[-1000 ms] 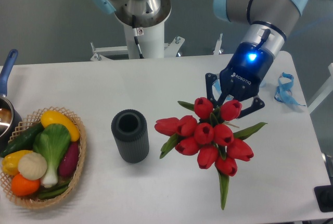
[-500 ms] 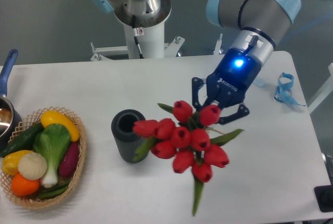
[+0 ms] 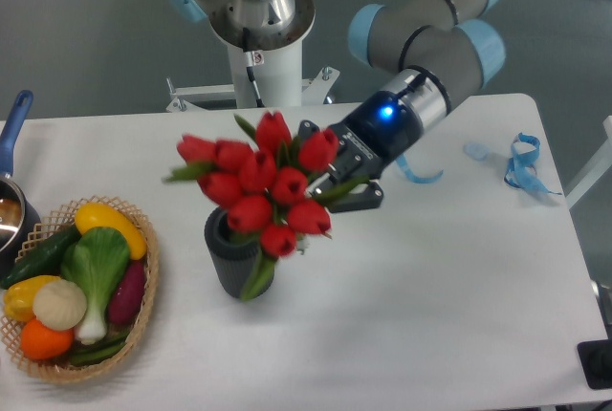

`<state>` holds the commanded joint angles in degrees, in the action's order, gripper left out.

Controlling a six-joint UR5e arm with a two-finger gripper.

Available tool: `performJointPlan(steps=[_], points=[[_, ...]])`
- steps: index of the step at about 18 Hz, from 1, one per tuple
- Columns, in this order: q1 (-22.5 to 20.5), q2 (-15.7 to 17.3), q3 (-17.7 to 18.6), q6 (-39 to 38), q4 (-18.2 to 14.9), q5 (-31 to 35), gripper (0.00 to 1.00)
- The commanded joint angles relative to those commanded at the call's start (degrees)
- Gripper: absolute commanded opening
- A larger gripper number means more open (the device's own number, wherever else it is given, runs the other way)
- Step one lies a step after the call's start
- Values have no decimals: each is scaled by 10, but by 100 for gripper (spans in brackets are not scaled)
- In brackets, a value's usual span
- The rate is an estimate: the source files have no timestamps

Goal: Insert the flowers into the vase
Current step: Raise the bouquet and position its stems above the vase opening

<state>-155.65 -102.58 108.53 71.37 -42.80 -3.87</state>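
A robot hand [image 3: 330,177] grips a bunch of red tulips, the flowers [image 3: 256,191], closed around their stems, holding them in the air over a white surface [image 3: 430,287]. The blooms point toward the left and hide most of the mouth of the dark ribbed vase [image 3: 232,260], which stands upright just below and left of the hand. The bunch lies tilted, not upright, so it likely needs turning stems-down. A vegetable basket [image 3: 143,315] sits well left; open room lies right.
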Motion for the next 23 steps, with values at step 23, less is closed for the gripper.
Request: performJointPlan(steps=[23], points=[[25, 0, 70, 59, -1, -3, 7]])
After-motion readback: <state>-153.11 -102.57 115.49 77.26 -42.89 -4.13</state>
